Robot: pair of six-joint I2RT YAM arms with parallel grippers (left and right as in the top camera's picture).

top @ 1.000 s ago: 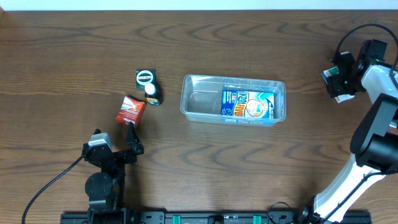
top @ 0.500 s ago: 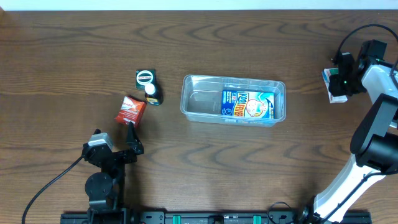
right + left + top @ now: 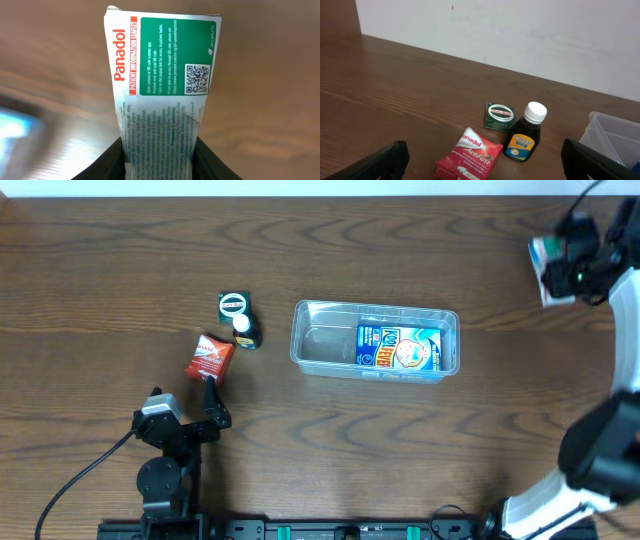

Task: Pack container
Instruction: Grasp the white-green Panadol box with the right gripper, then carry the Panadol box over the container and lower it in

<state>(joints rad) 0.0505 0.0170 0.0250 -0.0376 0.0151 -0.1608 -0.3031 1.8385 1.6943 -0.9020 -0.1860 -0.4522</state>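
Now the container [image 3: 320, 345] is seen in the middle of the counter [image 3: 100, 270], open side up. A blue box [image 3: 400, 348] is laid flat in its right half, and the left half is bare. The container is judged to be light and thin, so it could be pushed along or tipped by a bump. Its clear walls look smooth and slippery, and they may bend if squeezed. If it must be held, the rolled rim on a short side is thought the best place, as it looks stiffer there.

Well to the right of the container, toward the far edge, a white box [image 3: 160, 75] is pinched at one end by the right end effector [image 3: 159, 160], its jaws closed narrow on it. The box is card, so it is likely light and easy to crush. Nothing is seen between it and the container.

Left of the container, a bottle [image 3: 244, 332] is seen closest, with a green tin [image 3: 232, 304] just behind it and a red pack [image 3: 209, 358] a little further left. The left end effector [image 3: 214, 408] is spread wide near the red pack, with nothing held. The bottle stands upright and could be knocked over when its neighbours are reached for.
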